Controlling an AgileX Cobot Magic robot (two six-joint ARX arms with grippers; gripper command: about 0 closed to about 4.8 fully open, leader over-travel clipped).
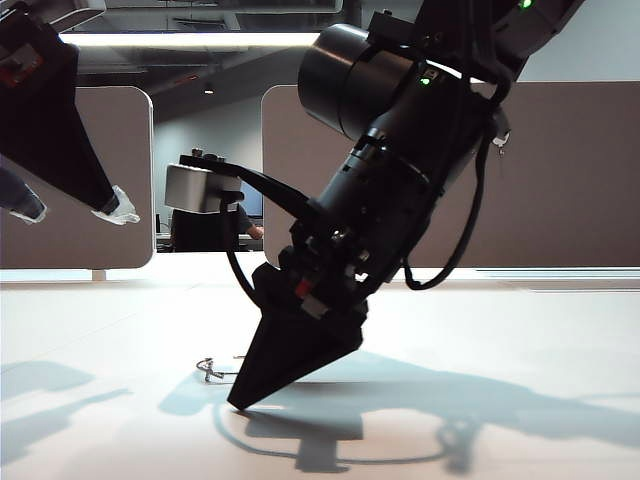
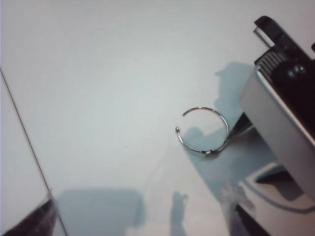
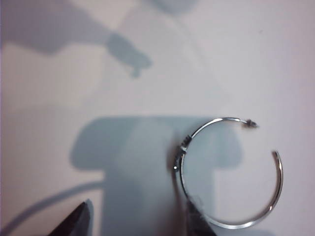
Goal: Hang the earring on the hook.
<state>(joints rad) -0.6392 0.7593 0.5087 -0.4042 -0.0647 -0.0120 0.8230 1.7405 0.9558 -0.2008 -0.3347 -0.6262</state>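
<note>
The white worktop (image 1: 520, 330) fills the lower half of the exterior view, and the right arm dominates the middle of it, pitched steeply down so that the right tool (image 1: 245, 398) has its dark tip at the surface. The left tool (image 1: 118, 208) hangs high at the upper left of that view, well apart from everything on the worktop; its white-tipped fingers (image 1: 122, 210) show there, and it stands spread and empty.

The earring (image 3: 231, 172) lies flat on the worktop just beside the right tool's tip. In the right wrist view one dark finger (image 3: 199, 226) sits at the hoop's wire near its small cross-shaped piece, the other finger (image 3: 74, 221) off to the side with a clear gap between them — so the right tool is part-way spread and, as far as I can judge, not yet pinching the hoop. The left wrist view shows the same: the hoop flat, a dark tip touching its rim.

The task looks to be at its start — the earring is not lifted, and pick-up, carry and hanging all remain. The hook appears in the exterior view, partly hidden behind the right arm's cable. Nothing else lies near the hoop; only arm shadows cross the worktop.
</note>
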